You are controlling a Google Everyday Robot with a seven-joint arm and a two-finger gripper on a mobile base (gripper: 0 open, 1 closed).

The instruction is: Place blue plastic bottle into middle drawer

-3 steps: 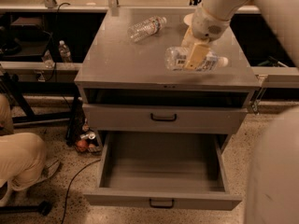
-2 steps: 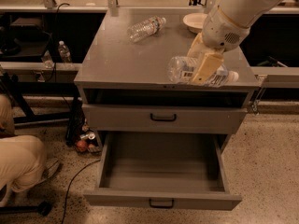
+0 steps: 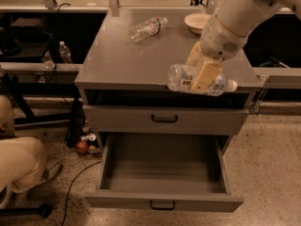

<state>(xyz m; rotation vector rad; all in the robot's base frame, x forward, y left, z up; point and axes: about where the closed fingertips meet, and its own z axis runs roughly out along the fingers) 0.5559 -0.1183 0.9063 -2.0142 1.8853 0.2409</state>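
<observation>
While the gripper (image 3: 205,77) is clamped across the middle of the blue plastic bottle (image 3: 179,78), the bottle lies sideways at the front edge of the desk (image 3: 117,60), near its right corner, cap pointing right. Below, the middle drawer (image 3: 122,201) stands pulled open. A slimmer bottle (image 3: 146,28) lies near the back edge.

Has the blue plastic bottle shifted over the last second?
Yes. Held in the gripper, the blue plastic bottle has come forward from farther back on the cabinet top to its front edge, toward the open middle drawer.
</observation>
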